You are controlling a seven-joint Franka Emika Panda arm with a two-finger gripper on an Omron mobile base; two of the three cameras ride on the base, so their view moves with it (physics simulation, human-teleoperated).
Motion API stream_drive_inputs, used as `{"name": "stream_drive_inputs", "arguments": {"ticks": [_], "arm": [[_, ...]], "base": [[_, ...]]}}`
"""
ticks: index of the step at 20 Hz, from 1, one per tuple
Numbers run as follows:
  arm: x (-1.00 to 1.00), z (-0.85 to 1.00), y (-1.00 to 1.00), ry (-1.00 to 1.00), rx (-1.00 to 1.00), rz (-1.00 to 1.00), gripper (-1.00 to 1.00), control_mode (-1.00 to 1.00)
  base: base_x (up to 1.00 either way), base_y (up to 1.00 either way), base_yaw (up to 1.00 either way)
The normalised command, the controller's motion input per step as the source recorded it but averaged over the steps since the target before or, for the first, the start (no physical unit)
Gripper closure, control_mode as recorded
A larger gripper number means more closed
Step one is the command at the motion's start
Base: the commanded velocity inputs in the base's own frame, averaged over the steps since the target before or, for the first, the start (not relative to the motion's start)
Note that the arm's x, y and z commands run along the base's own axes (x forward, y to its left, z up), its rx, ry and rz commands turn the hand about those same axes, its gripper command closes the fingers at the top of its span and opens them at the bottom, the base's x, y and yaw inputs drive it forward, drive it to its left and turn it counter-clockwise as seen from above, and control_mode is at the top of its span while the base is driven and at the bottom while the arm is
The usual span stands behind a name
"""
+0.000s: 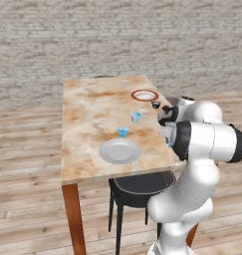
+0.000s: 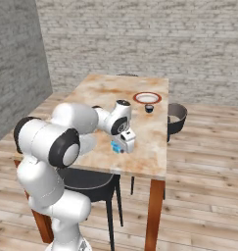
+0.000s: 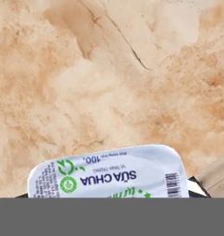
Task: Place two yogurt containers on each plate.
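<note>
My gripper (image 2: 122, 146) is low over the table's near right part, its jaws closed against the sides of a light-blue yogurt container (image 2: 114, 146). In the hand view that yogurt container (image 3: 109, 173) shows its pale printed lid between the dark fingertips (image 3: 195, 183). Two more yogurt containers (image 1: 123, 132) (image 1: 136, 117) stand on the table's middle. The plain grey-white plate (image 1: 120, 151) lies near the front edge with nothing on it. The white plate with the reddish-brown rim (image 1: 145, 95) (image 2: 148, 98) lies far right, also bare.
A small dark cup (image 1: 156, 104) (image 2: 149, 108) stands just in front of the rimmed plate. A dark chair (image 1: 140, 187) is tucked under the table's near side and another chair (image 2: 177, 117) stands at the right side. The marbled table top (image 1: 87, 124) ends close to the gripper.
</note>
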Motion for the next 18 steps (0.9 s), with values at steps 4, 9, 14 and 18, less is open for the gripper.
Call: {"name": "stream_drive_inputs", "arguments": {"ticks": [4,9,14,18], "arm": [[0.00,0.70,1.00,0.01,0.02,0.26,1.00,-1.00],[0.02,0.25,1.00,0.12,0.00,0.37,1.00,-1.00],[0.29,0.11,1.00,0.08,0.00,0.38,1.00,-1.00],[0.46,-0.06,1.00,0.10,-0.02,0.33,1.00,-1.00]], "base": [[0.00,0.00,0.00],[0.00,0.00,0.00],[0.00,0.00,0.00],[0.00,0.00,0.00]]}}
